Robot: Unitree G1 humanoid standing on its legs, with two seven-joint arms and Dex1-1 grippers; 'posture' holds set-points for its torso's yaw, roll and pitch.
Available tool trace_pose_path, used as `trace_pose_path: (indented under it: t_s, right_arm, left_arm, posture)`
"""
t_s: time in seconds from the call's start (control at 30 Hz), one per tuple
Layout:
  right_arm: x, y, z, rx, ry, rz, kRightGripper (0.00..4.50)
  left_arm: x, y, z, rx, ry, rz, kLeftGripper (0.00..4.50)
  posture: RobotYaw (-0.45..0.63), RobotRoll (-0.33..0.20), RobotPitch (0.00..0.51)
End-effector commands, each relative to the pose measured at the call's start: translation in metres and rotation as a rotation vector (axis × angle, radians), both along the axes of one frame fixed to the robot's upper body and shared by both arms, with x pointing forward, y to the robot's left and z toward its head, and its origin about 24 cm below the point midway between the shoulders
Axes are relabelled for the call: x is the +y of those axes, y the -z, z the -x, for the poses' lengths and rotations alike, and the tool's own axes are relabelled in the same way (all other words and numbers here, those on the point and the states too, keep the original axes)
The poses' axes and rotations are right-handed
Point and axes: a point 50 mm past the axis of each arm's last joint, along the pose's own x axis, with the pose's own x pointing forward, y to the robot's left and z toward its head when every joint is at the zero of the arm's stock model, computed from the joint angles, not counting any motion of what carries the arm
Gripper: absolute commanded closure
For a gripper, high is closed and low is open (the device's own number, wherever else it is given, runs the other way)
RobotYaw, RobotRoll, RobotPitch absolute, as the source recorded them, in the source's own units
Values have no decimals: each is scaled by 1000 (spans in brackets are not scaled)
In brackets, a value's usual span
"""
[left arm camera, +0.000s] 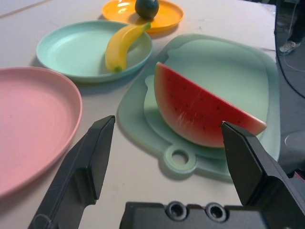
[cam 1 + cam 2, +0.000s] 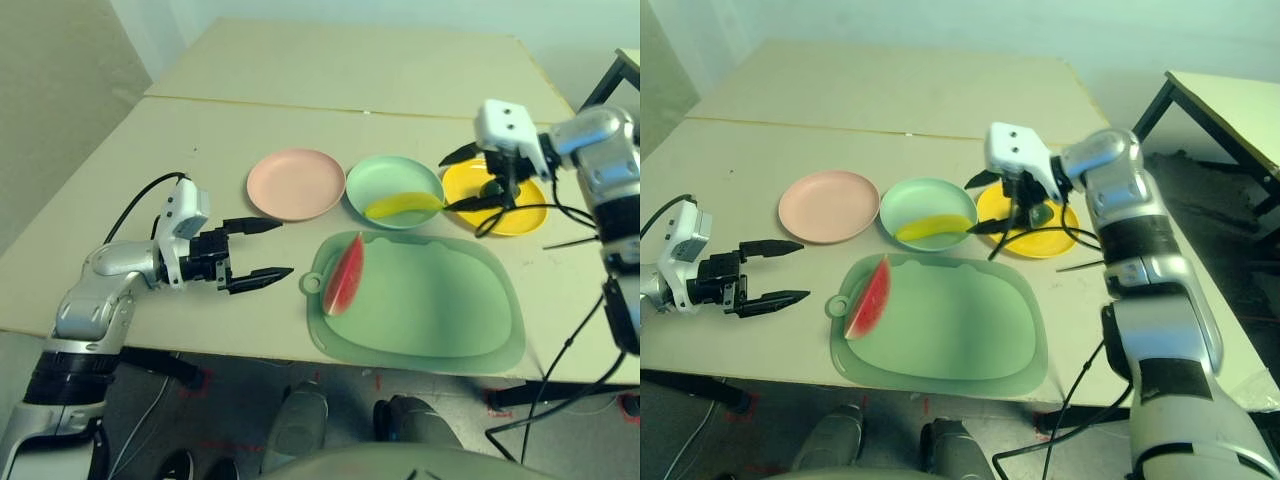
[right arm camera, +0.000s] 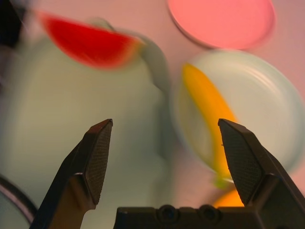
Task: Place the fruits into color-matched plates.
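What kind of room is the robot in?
Probably a robot test room, not a kitchen: plain tables, a bare wall, cables on the arms, and toy fruit like the watermelon with plastic plates.

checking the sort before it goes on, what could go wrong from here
1. The banana lies in the mint green plate and the avocado in the yellow plate: both mismatched, possibly left so.
2. The watermelon wedge stands on edge on the green mat; a grasp could tip it.
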Motion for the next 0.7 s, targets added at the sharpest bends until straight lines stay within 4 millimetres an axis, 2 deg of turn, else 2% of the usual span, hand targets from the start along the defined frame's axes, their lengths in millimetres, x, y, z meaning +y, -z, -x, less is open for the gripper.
trace_pose_path:
  t_s: [0.03, 0.2, 0.33, 0.53, 0.7]
  right_arm:
    - [6, -8, 24, -2, 10, -211, 42]
    - [6, 21, 47, 38, 71, -273, 42]
    - [3, 43, 53, 18, 80, -255, 42]
    - [10, 53, 53, -30, 59, -282, 42]
    - [9, 63, 52, -32, 80, -306, 42]
  left_arm:
    - [2, 1, -2, 1, 3, -13, 0]
    - [2, 1, -4, -1, 5, -27, 0]
    - [-1, 1, -5, -2, 12, -32, 0]
    - [-3, -2, -5, -7, 11, -40, 0]
    - [-1, -1, -3, -3, -1, -46, 0]
  posture:
    - [126, 0, 81]
    - [114, 0, 82]
    - [113, 0, 84]
    - [121, 0, 87]
    - [126, 0, 90]
